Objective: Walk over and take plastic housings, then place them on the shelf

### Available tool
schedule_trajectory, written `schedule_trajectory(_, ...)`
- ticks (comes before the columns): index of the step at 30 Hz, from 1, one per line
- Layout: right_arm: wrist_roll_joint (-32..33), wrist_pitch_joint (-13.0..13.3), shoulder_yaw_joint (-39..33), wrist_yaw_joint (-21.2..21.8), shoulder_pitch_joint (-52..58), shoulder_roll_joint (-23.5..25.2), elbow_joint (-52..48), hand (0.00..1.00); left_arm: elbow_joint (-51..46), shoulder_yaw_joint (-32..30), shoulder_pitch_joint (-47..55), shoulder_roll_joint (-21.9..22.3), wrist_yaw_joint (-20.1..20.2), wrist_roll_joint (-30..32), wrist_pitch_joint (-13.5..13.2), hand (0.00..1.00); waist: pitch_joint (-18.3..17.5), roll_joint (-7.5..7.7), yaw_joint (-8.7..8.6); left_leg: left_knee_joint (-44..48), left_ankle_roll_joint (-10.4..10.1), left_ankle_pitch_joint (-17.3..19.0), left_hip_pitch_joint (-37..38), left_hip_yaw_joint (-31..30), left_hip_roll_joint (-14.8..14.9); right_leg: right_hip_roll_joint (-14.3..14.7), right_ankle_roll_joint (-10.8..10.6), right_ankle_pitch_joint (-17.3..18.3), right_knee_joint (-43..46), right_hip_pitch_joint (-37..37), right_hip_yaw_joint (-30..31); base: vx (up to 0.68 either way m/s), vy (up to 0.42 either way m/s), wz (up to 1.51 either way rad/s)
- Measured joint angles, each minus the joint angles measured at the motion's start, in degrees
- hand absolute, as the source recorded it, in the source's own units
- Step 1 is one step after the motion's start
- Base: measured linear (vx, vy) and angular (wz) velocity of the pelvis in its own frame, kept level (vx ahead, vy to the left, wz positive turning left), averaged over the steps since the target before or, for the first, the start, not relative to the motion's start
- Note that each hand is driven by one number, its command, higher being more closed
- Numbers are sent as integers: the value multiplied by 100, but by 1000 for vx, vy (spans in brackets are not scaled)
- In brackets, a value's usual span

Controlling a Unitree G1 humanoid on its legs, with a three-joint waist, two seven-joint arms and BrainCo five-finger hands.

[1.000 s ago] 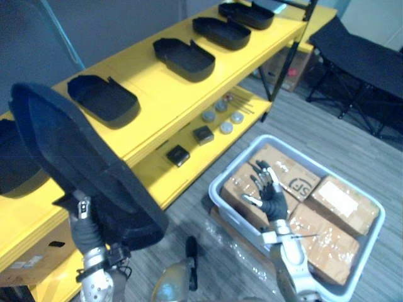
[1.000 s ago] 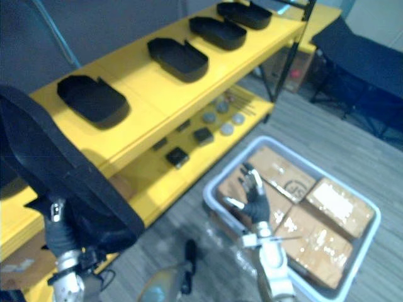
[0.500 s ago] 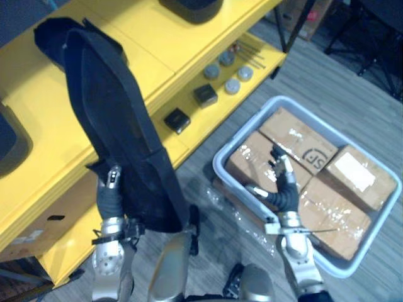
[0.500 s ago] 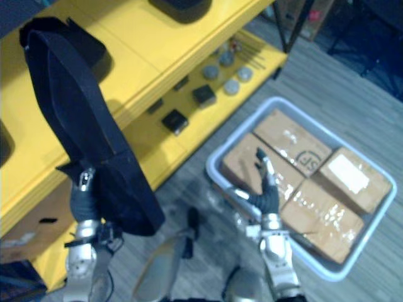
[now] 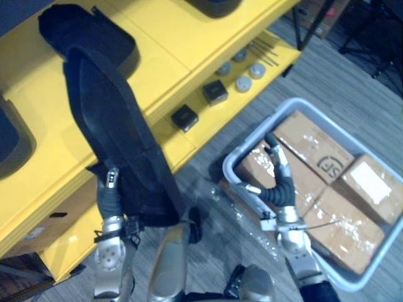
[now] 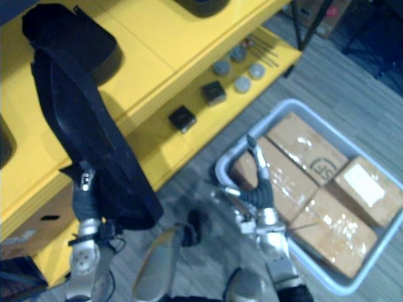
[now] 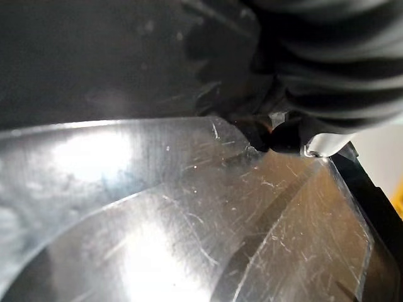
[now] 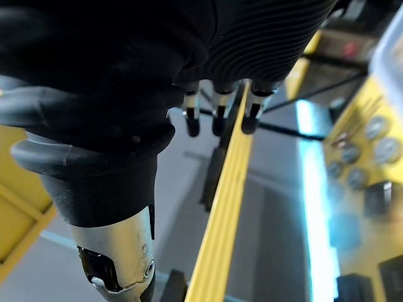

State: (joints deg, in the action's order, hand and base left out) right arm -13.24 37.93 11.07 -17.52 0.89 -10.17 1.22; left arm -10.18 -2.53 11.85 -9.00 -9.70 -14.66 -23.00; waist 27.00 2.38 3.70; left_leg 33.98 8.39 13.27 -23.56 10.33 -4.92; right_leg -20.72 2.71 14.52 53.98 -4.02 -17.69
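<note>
— What do the head cameras give you?

— I see my left hand [image 5: 110, 192] at 7 o'clock, with thumb and fingers clamped on the lower edge of the plastic housing [image 5: 116, 135]. It is a long, black, shallow shell with a raised rim. It stands nearly on end and reaches up toward 11 o'clock, against the top board of the yellow shelf [image 5: 160, 60]. A second housing [image 5: 88, 34] lies flat on that board, just past its upper end.

— And the other arm?

— My right hand [image 5: 278, 184] is at 4 o'clock, fingers straight and spread, holding nothing. It hangs above a grey bin [image 5: 230, 171] of taped cardboard boxes [image 5: 313, 150] on the grey plank floor [image 5: 327, 82]. On the shelf's lower board, toward 1 o'clock, I see small black blocks [image 5: 184, 117] and grey discs [image 5: 243, 82].

— Left wrist camera?

— A dark fingertip [image 7: 277, 137] presses against the housing's glossy, scratched surface.

— Right wrist?

— Its fingers [image 8: 218, 118] hang straight and apart, with the shelf's yellow edge and the discs beyond them.
</note>
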Motion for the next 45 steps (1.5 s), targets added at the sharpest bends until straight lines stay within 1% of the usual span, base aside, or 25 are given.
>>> schedule_trajectory(1,-87,3,92,38,-11,41,-3,0,-168,224,331,-2,123,17,24,100,-20,19,8,-43,40,94,224,-144,-52,60,-213,304,227,-183,130,383,54,47)
schedule_trajectory(2,-103,3,135,138,-88,88,-6,0,-233,309,606,40,158,152,88,100,-22,16,28,-186,-1,116,504,-294,-59,253,-276,568,-4,-382,224,388,34,48)
schedule_trajectory(3,-104,3,144,171,-114,110,-29,0,-237,364,714,45,183,190,111,100,-25,7,15,-271,-15,116,626,-397,-58,389,-306,641,-260,-460,233,377,6,68)
schedule_trajectory(4,-37,20,134,284,-88,133,-101,0,-236,483,895,43,232,223,193,100,-77,-24,-13,-446,-54,125,843,-680,-46,707,-325,672,-890,-681,273,287,-26,74)
schedule_trajectory(5,29,61,127,356,-56,130,-114,0,-235,548,971,45,238,222,198,100,-135,-39,-32,-492,-79,139,903,-817,-25,880,-349,657,-1199,-837,361,341,-65,111)
schedule_trajectory(8,360,116,55,625,106,130,-172,0,-144,748,1156,92,297,224,193,100,-298,-168,-144,-603,-275,256,1266,-1673,25,1655,-695,223,-2600,-1199,1054,357,-134,143)
schedule_trajectory(9,466,111,39,653,307,128,-295,0,-33,766,1158,104,302,219,189,100,-423,-134,-177,-576,-439,350,1387,-2172,-60,1884,-692,-46,-3022,-1200,1531,321,-208,180)
schedule_trajectory(10,474,101,32,635,391,125,-360,0,14,759,1144,97,312,217,183,100,-502,-113,-217,-532,-504,389,1375,-2410,-126,1951,-698,-140,-3111,-1194,1750,376,-309,220)
schedule_trajectory(11,507,85,17,633,498,104,-469,0,58,751,1110,56,314,217,183,100,-645,-6,-287,-465,-641,477,1330,-2726,-242,1992,-655,-456,-3149,-1144,2026,241,-261,169)
schedule_trajectory(12,580,85,2,645,504,70,-508,0,58,733,1088,42,313,217,180,100,-656,3,-294,-417,-671,599,1316,-2659,-188,2008,-538,-710,-3114,-1079,1978,276,-361,179)
schedule_trajectory(13,701,51,-99,680,449,-22,-506,0,86,720,1060,135,283,209,178,100,-702,-161,-267,-338,-718,779,1241,-2182,314,2019,-372,-582,-3013,-991,1548,230,-351,147)
schedule_trajectory(14,825,40,-204,736,406,-70,-505,0,85,715,979,194,211,188,177,100,-761,-282,-297,-370,-818,703,1236,-1682,771,1972,-259,-503,-3034,-851,1167,213,-327,143)
schedule_trajectory(15,868,28,-273,737,404,-98,-505,0,85,697,874,250,194,164,178,100,-781,-355,-330,-394,-891,651,1243,-1463,947,1947,-230,-485,-3105,-734,974,234,-300,153)
schedule_trajectory(16,913,-1,-387,729,436,-207,-514,0,62,614,619,397,196,130,159,100,-849,-472,-373,-606,-1015,497,1371,-981,1223,1895,-216,-481,-3257,-460,643,216,-234,148)
schedule_trajectory(17,935,-9,-449,672,464,-249,-550,0,32,550,378,499,201,101,49,100,-895,-539,-426,-933,-1035,272,1569,-470,1363,1807,-179,-458,-3342,-263,362,185,-203,138)
schedule_trajectory(20,919,-9,-466,445,507,-149,-791,0,-347,565,-28,532,224,-24,-320,100,-946,-553,-398,-1729,-1225,-250,1866,-169,1269,1596,-166,-444,-3428,-155,171,40,-56,62)
schedule_trajectory(22,830,-5,-459,353,537,13,-982,0,-566,590,-81,529,202,-3,-530,100,-985,-574,-393,-1942,-1230,-379,1935,-182,1175,1546,-233,-484,-3542,-104,171,9,44,15)
schedule_trajectory(25,796,-4,-427,246,705,147,-988,0,-758,666,-48,522,90,55,-630,100,-1119,-532,-393,-2108,-1234,-432,2095,-182,1084,1491,-283,-514,-3660,46,171,15,75,7)
schedule_trajectory(28,808,-1,-418,274,812,283,-1110,0,-927,673,-62,499,-238,418,-666,100,-1292,-426,-401,-2428,-1194,-574,2297,-194,972,1430,-357,-559,-3816,188,167,29,53,8)
schedule_trajectory(32,1200,116,-234,574,796,310,-1219,0,-1079,647,-60,500,-740,880,-581,100,-1566,-366,-399,-2666,-1160,-710,2368,-278,874,1367,-419,-598,-3939,262,68,19,25,15)
schedule_trajectory(37,1753,165,149,1271,558,297,-1229,0,-1157,370,41,506,-1419,1404,-30,100,-1639,-361,-287,-2945,-1166,-890,2542,-628,779,1319,-432,-595,-4081,587,-266,-11,-15,35)
schedule_trajectory(40,1707,190,433,1366,194,287,-1229,0,-1198,1,285,507,-1579,1525,159,100,-1745,-330,-229,-3018,-1161,-1015,2361,-994,707,1270,-460,-575,-4119,623,-658,-20,-37,65)
schedule_trajectory(42,1688,194,548,1372,18,266,-1229,0,-1230,-195,395,531,-1653,1520,203,100,-1770,-300,-97,-3114,-1159,-1126,2316,-1178,687,1236,-459,-574,-4127,669,-900,14,-34,68)
schedule_trajectory(43,1622,194,598,1345,-83,263,-1229,0,-1233,-329,466,580,-1652,1510,204,100,-1779,-284,-47,-3157,-1026,-1098,2294,-1098,729,1180,-469,-567,-4148,775,-1109,5,-16,98)
schedule_trajectory(45,1299,198,606,1227,-184,247,-1262,0,-1235,-412,503,615,-1600,1458,202,100,-1799,-271,-130,-3055,-936,-1059,2212,-180,991,1077,-470,-566,-4133,955,-1540,23,14,133)
